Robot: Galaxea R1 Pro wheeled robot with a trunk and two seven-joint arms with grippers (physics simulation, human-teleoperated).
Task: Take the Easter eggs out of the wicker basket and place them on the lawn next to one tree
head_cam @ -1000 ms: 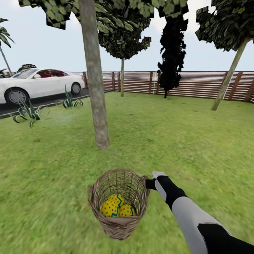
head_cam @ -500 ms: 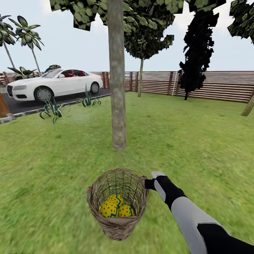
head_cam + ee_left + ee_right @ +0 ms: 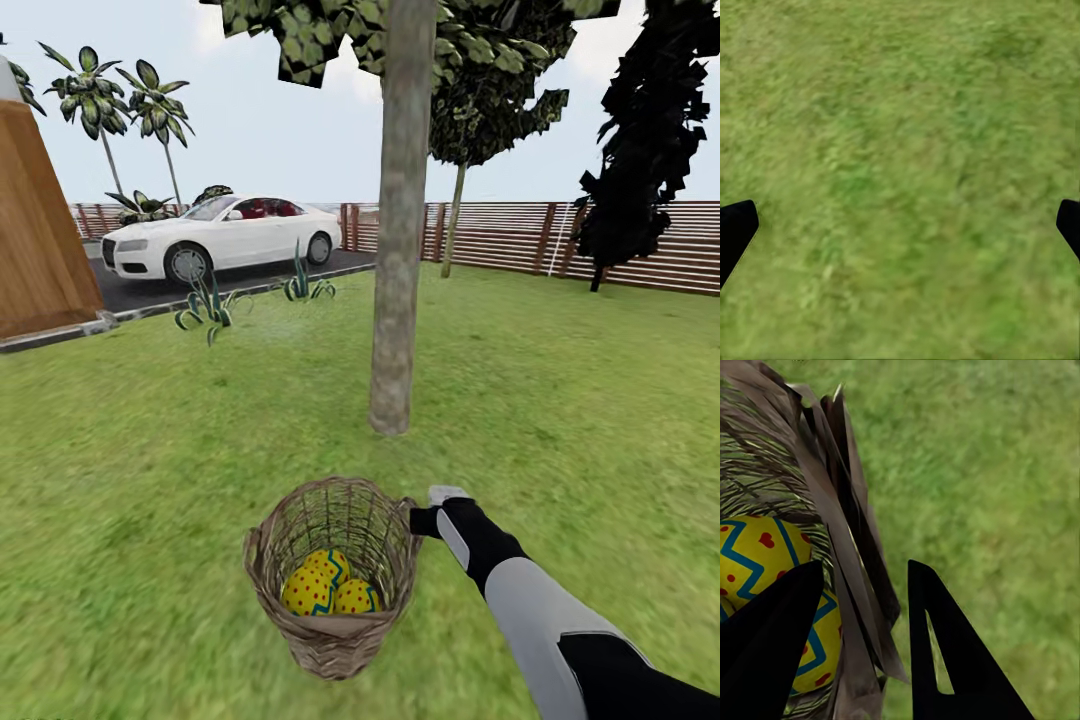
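right tool (image 3: 862, 660) pinches the wicker basket (image 3: 335, 640) rim, eggs (image 3: 325, 590) inside; left tool (image 3: 900, 232) spread.

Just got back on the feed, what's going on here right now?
The right gripper is clamped on the rim of the wicker basket, one finger inside and one outside the wall, on the lawn in front of the thick-trunked tree. The Easter eggs are in the basket; none lies by the tree. The left gripper is open over bare grass.
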